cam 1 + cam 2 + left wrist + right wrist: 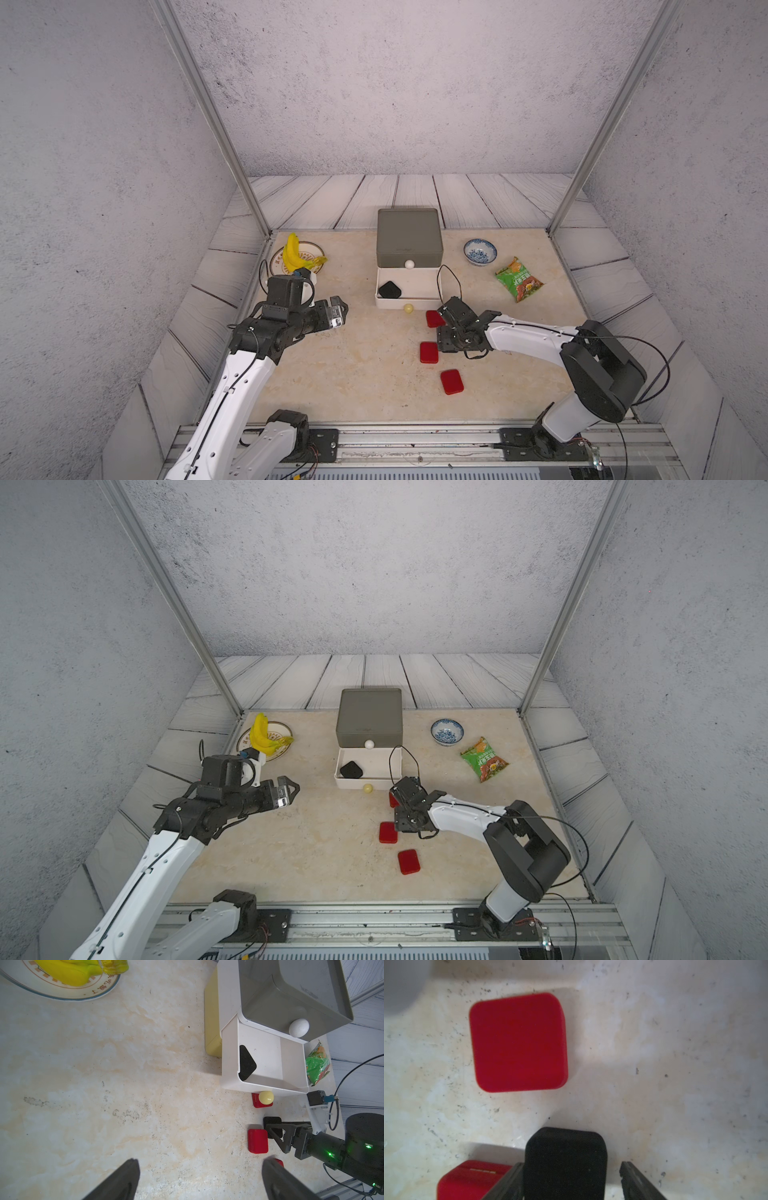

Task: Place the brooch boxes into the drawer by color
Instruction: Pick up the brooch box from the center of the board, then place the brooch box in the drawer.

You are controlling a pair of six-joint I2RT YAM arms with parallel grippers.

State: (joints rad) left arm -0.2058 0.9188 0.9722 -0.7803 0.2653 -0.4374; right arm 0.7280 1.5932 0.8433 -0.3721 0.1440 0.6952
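1. While, in a top view, the drawer (409,237) sits at 12 o'clock on the bench (353,374), its open white tier (415,284) holds one black box (389,289); three red boxes (429,352) at its 5 o'clock.
2. Left wrist: left pincer (200,1160) open, empty.
3. Right wrist: right pincer (571,1164) open astride another black box (564,1147).

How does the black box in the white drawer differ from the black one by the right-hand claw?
The drawer's black box lies inside the open white drawer; the claw's black box sits out on the table. No claw touches the drawer's black box; the claw's black box sits between the right claw's open fingers. Both are black with rounded corners.
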